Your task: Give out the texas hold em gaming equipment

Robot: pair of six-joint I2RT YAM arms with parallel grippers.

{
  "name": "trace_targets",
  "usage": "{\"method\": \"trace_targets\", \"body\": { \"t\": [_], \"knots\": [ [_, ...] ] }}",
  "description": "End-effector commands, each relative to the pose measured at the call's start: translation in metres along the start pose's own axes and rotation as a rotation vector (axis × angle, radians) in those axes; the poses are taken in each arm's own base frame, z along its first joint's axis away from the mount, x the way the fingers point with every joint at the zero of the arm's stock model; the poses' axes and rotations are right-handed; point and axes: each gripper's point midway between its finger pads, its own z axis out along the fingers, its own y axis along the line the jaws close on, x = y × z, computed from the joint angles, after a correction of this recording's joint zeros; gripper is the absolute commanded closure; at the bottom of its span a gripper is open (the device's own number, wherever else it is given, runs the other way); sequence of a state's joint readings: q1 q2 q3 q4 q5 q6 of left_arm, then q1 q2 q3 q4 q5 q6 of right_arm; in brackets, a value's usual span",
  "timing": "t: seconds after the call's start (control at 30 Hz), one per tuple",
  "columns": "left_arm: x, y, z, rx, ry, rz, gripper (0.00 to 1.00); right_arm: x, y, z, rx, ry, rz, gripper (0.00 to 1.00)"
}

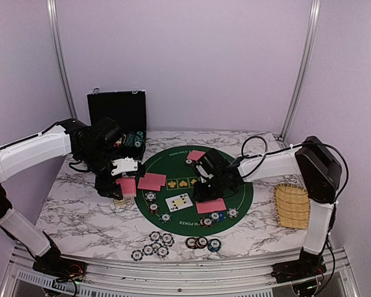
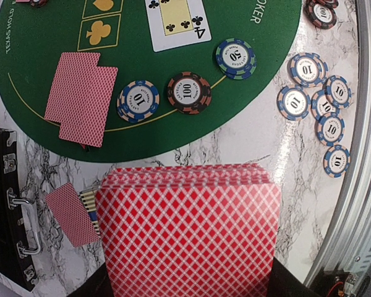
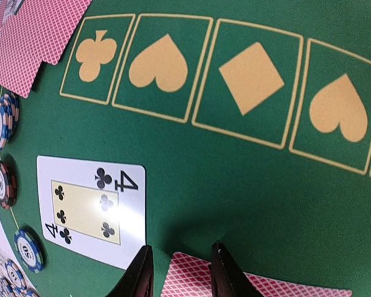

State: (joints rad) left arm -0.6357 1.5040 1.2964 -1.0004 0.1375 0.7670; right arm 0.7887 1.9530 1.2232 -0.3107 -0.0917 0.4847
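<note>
My left gripper [image 1: 119, 184] is shut on a deck of red-backed cards [image 2: 188, 229] and holds it above the marble, just left of the green poker mat [image 1: 226, 162]. My right gripper [image 3: 182, 272] is open low over the mat, its fingers astride the corner of a face-down pair of red cards [image 1: 211, 205]. A face-up four of clubs [image 3: 93, 207] lies just left of it. Other red pairs lie at the mat's left [image 2: 80, 98] and far side [image 1: 196, 155]. Three chips [image 2: 189, 92] sit along the mat's near left edge.
The open black case [image 1: 117, 111] stands at the back left. The woven yellow tray [image 1: 292, 205] sits at the right. Chip clusters lie on the marble by the front edge [image 1: 154, 244] [image 1: 202, 242]. A loose red card [image 2: 71, 213] lies on the marble beside the case.
</note>
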Motion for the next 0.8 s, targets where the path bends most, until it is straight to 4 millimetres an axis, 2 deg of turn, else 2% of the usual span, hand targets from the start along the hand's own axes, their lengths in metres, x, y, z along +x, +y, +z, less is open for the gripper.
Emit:
{"method": "trace_targets", "body": {
  "t": [0.0,0.33,0.47,0.53,0.6,0.67,0.77],
  "knots": [
    [-0.002,-0.001,-0.013,-0.009,-0.016,-0.003,1.00,0.032,-0.014,-0.004,0.022,0.082,0.007,0.70],
    [-0.001,0.000,-0.015,-0.014,-0.017,-0.004,1.00,0.064,-0.023,-0.023,0.042,0.133,0.008,0.72],
    [-0.002,-0.001,-0.015,-0.014,-0.021,-0.002,1.00,0.066,-0.024,-0.034,0.045,0.124,0.015,0.73],
    [-0.002,-0.001,-0.015,-0.008,-0.022,-0.003,1.00,0.057,-0.019,-0.039,0.037,0.103,0.017,0.73],
    [-0.003,-0.002,-0.013,-0.001,-0.021,-0.010,1.00,0.039,-0.007,-0.048,0.007,0.057,0.024,0.68],
    [-0.003,-0.001,-0.012,0.002,-0.021,-0.013,1.00,0.017,0.011,-0.061,-0.041,0.003,0.033,0.59],
    [-0.006,0.000,-0.013,-0.001,-0.027,-0.016,1.00,-0.014,0.044,-0.081,-0.156,-0.081,0.073,0.40]
  ]
}}
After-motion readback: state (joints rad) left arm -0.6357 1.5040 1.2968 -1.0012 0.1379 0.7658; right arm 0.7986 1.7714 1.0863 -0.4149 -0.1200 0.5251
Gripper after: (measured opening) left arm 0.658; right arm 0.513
